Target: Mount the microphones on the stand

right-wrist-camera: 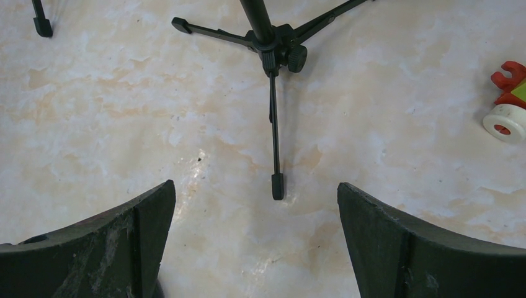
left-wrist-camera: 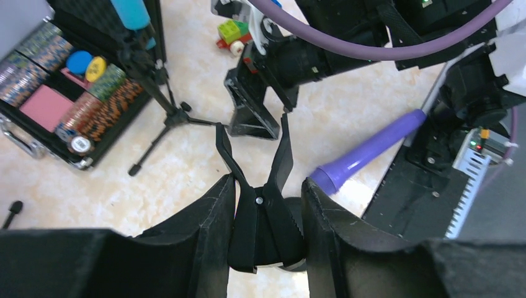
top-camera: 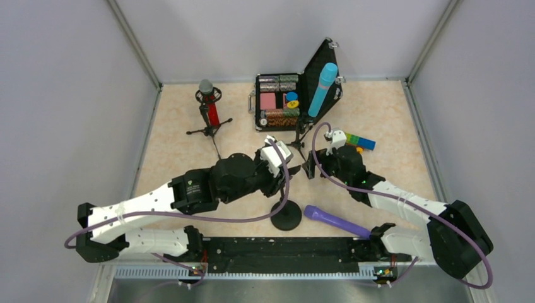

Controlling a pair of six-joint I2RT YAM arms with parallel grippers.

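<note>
Purple microphone (left-wrist-camera: 372, 148) beside left hand (left-wrist-camera: 267, 189) with clip (left-wrist-camera: 282, 158)

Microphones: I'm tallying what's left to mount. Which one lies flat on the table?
The purple microphone, lying flat beside the round stand base; the red microphone and light blue microphone sit on tripod stands.

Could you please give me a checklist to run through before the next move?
1. Red microphone on its stand: ok.
2. Light blue microphone on its stand: ok.
3. Purple microphone mounted: not ok, it lies on the table beside the round-base stand.
4. Left gripper closed on that stand's clip: ok.
5. Right gripper open and empty, free to pick: ok.
6. Clip opened wide enough for the purple microphone: cannot tell.
</note>
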